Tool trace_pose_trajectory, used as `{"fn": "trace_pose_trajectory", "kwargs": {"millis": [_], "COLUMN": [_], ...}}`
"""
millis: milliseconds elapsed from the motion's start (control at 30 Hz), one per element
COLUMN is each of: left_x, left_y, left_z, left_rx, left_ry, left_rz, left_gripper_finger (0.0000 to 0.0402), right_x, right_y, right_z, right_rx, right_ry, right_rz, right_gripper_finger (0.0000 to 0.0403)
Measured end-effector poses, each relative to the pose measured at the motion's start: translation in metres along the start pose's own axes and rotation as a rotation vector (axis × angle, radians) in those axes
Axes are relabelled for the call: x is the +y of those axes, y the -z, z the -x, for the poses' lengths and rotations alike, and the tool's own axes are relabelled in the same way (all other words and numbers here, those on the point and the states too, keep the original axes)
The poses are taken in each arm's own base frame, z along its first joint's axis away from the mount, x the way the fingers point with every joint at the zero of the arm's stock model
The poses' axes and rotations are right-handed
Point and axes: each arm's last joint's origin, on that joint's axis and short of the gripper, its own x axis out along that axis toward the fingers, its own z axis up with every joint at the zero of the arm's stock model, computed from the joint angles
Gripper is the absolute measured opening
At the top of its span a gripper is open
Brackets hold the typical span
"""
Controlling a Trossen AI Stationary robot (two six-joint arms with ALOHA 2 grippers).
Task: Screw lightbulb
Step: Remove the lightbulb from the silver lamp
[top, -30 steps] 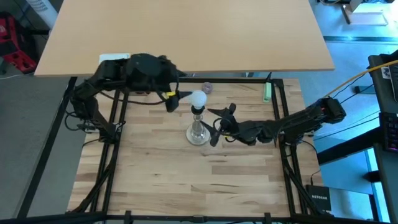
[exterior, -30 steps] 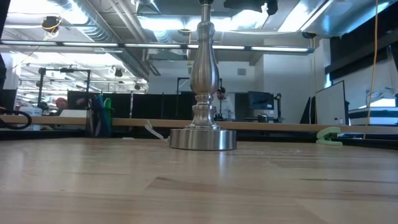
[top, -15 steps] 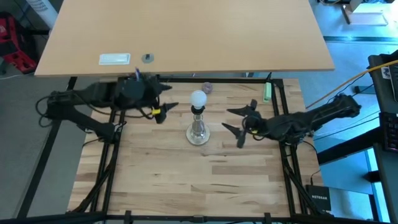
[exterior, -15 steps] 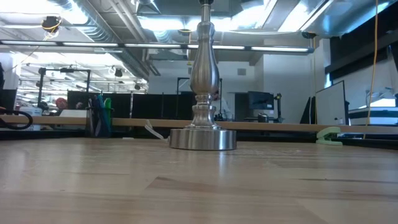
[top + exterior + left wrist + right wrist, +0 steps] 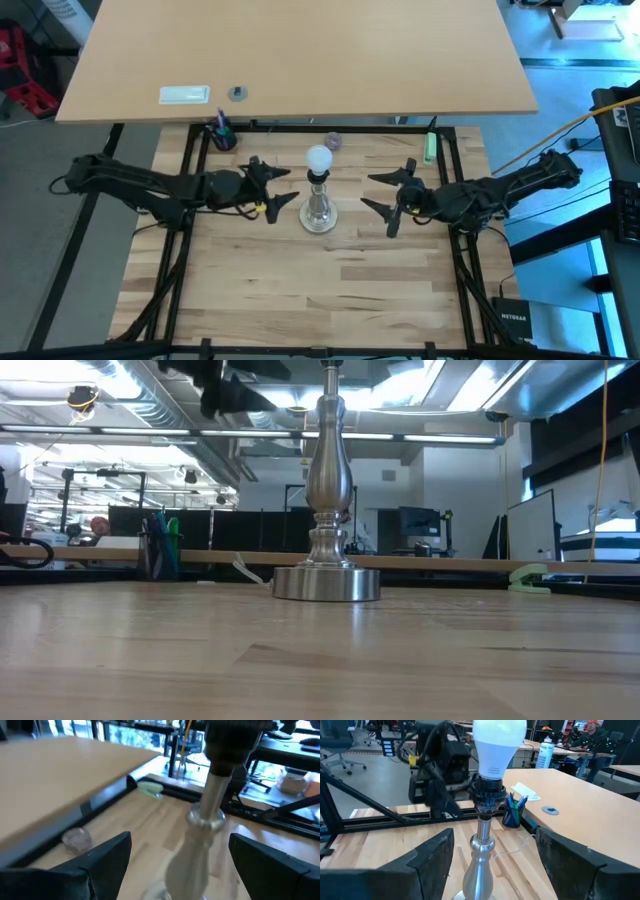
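at table centre: one stand [image 5: 318, 212], silvery, upright on its round base, with a dark socket [image 5: 487, 795] on top
bulb: one bulb [image 5: 319, 159], white, seated in the socket at the top of the stand, upright, touched by neither gripper
arms: two, one on each side of the stand, both well above the table [image 5: 300, 290]
left gripper: left gripper [image 5: 273, 189] just beside the stand on its left, jaws spread wide, nothing between them; the stand's stem shows between its two fingers [image 5: 100, 857] in the left wrist view, clear of both
right gripper: right gripper [image 5: 382, 194] near the stand on its right, apart from it, jaws spread, holding nothing; its fingers [image 5: 432, 852] frame the stand and bulb in the right wrist view
knob: one small greyish knob [image 5: 333, 142] on the table behind the stand, near the far rail
green thing: one pale green object [image 5: 429, 149] by the far right corner of the table
pen cup: one dark cup [image 5: 222, 135] with blue pens at the far left corner
back desk: one larger tan desk [image 5: 300, 50] beyond the table, carrying one white flat box [image 5: 184, 95] and one small round grey disc [image 5: 237, 92]
in the way: between each gripper and the bulb, only open air; the knob lies behind, off to the side
low view: only the stand's base and stem [image 5: 328, 470] show whole; part of a dark arm [image 5: 215, 380] shows at the upper left; the bulb is out of frame
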Motion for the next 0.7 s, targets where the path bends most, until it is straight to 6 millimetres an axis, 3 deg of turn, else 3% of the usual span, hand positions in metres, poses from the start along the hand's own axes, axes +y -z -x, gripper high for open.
{"fn": "trace_pose_trajectory", "kwargs": {"millis": [133,367,700], "left_x": [-0.004,-0.017,-0.030], "left_y": [0.014,0.042,0.054], "left_z": [-0.009,-0.044,-0.077], "left_rx": [0.056,0.085,-0.142], "left_ry": [0.044,0.041,0.007], "left_rz": [-0.003,-0.039,0.056], "left_gripper_finger": [0.0324,0.0324,0.0324], "right_x": [0.000,0.009,0.017], "right_y": [0.000,0.008,0.006], "right_z": [0.000,-0.011,-0.023], "right_rx": [0.002,0.028,-0.036], "right_ry": [0.001,-0.003,0.034], "right_rz": [-0.037,-0.115,-0.157], "right_gripper_finger": [0.0280,0.0280,0.0280]}}
